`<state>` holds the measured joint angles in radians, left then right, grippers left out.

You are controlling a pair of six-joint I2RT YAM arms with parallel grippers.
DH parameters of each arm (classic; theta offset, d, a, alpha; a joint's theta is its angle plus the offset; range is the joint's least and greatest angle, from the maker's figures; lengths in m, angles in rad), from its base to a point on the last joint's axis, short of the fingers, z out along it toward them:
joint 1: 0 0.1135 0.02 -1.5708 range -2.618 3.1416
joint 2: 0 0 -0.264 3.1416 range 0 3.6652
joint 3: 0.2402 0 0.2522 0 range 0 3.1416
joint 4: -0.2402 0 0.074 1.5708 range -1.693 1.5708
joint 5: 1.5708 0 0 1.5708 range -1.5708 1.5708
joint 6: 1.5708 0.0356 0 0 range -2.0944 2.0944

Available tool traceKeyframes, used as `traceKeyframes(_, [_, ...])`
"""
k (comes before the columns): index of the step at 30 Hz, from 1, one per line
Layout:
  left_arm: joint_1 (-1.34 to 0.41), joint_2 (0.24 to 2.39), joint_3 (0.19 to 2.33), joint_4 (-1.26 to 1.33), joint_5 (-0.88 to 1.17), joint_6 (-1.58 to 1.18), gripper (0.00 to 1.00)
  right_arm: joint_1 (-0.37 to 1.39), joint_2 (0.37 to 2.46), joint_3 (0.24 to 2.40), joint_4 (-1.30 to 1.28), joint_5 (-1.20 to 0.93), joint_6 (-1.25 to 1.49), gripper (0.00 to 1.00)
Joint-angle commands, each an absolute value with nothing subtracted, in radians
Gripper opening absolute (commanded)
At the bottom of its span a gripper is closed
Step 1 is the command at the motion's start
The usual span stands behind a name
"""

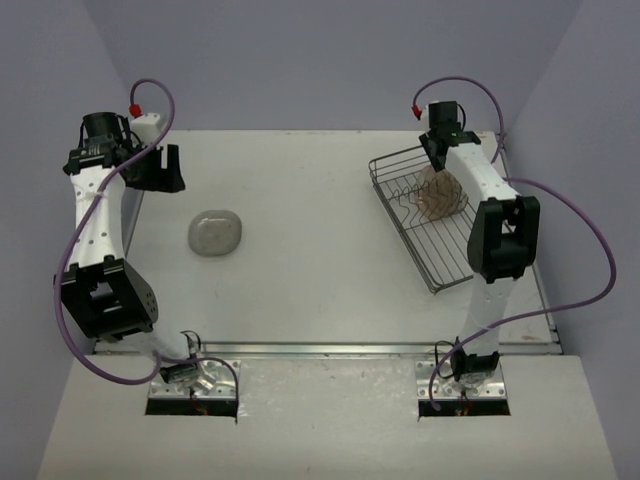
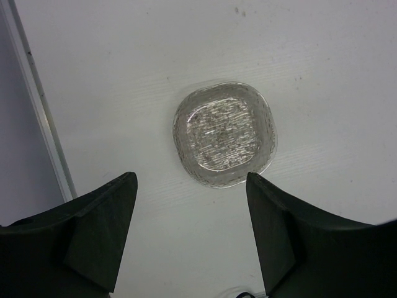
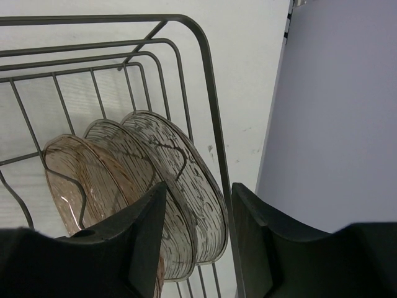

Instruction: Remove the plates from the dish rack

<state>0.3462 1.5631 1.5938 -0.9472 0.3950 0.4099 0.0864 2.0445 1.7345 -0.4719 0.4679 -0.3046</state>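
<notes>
One clear plate [image 2: 224, 133] lies flat on the white table [image 1: 320, 270], seen as a grey rounded square [image 1: 213, 233] from above. My left gripper [image 2: 191, 180] hangs open just short of it, nothing between its fingers; from above it is at the far left [image 1: 165, 170]. Three plates stand on edge in the dish rack [image 3: 214, 112] at the right [image 1: 450, 262]: a brownish one [image 3: 74, 174], a middle one [image 3: 124, 149] and a clearer one [image 3: 186, 167]. My right gripper [image 3: 198, 186] is half open astride the clearer plate's rim, by the rack's side wire; from above it is at the rack's far end [image 1: 437, 152].
The table's left edge strip [image 2: 37, 105] runs close beside the left gripper. The rack stands near the table's right edge, with the purple wall [image 3: 335, 124] just beyond it. Purple cables [image 1: 575, 230] loop off both arms.
</notes>
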Motion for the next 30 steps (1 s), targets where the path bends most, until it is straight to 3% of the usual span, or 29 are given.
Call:
traceKeyframes(1, [0.34, 1.537, 1.589, -0.921, 0.402, 0.402, 0.69, 0.085, 2.029, 1.787, -0.436, 0.459, -0.301, 0.47])
traceKeyframes(10, [0.332, 1.536, 1.59, -0.91, 0.4, 0.389, 0.7, 0.09, 1.93, 1.82, -0.531, 0.307, -0.247, 0.47])
traceKeyframes(30, [0.304, 1.54, 1.601, -0.905, 0.369, 0.375, 0.7, 0.092, 2.078, 1.804, -0.63, 0.307, -0.374, 0.35])
